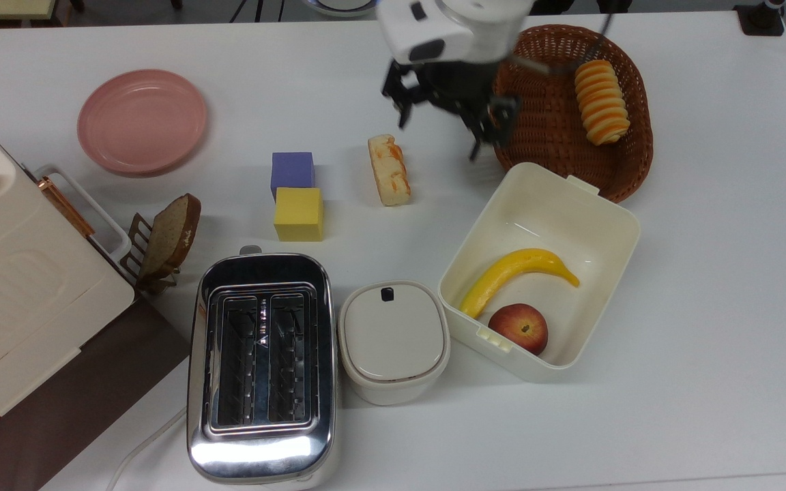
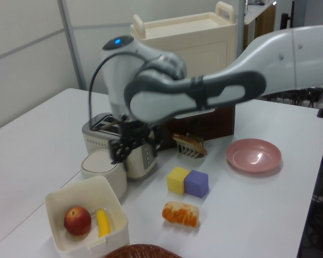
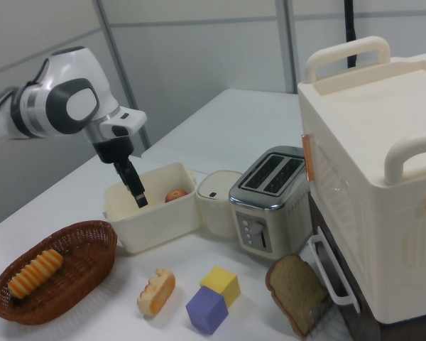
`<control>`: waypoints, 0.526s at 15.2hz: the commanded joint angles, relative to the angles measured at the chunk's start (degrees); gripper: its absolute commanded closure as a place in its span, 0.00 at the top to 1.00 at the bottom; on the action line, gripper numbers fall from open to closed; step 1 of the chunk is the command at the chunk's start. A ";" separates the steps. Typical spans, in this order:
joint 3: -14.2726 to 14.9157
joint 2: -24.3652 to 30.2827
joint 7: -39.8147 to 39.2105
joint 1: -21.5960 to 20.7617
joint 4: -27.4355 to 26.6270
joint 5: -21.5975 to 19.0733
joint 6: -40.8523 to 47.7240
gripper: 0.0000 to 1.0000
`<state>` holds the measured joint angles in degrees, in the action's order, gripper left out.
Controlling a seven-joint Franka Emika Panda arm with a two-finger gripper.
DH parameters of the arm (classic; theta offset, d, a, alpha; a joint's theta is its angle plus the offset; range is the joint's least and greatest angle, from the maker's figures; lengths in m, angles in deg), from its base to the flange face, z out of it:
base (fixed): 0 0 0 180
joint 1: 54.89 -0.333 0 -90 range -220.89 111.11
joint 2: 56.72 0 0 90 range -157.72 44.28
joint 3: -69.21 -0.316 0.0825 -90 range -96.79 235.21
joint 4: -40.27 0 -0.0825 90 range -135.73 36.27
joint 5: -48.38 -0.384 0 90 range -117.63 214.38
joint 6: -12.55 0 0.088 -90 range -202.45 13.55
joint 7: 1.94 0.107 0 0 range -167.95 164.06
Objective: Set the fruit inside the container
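Two fruits are lying in the container [image 1: 604,204]: going left to right in the top view, the banana [image 1: 517,274] is resting on the floor along the container's near-left wall, and just right of its lower end the peach [image 1: 518,327] is sitting beside it. Above them in the top view, the gripper [image 1: 442,126] is hanging empty with its fingers spread apart, between the bread stick [image 1: 389,169] and the wicker basket [image 1: 557,102]. By my reading the placing is done; retreating well is meaning a lift straight up, clearing the basket's rim.
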<state>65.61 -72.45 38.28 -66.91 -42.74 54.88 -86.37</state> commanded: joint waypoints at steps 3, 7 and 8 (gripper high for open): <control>1.65 9.56 -24.98 6.56 -5.14 -3.52 10.15 1.00; 6.06 13.69 -34.31 9.97 -7.95 -3.69 11.99 1.00; 6.24 13.88 -36.95 11.39 -8.39 -3.78 12.34 1.00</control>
<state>70.68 -62.80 8.40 -58.67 -46.06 52.60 -75.07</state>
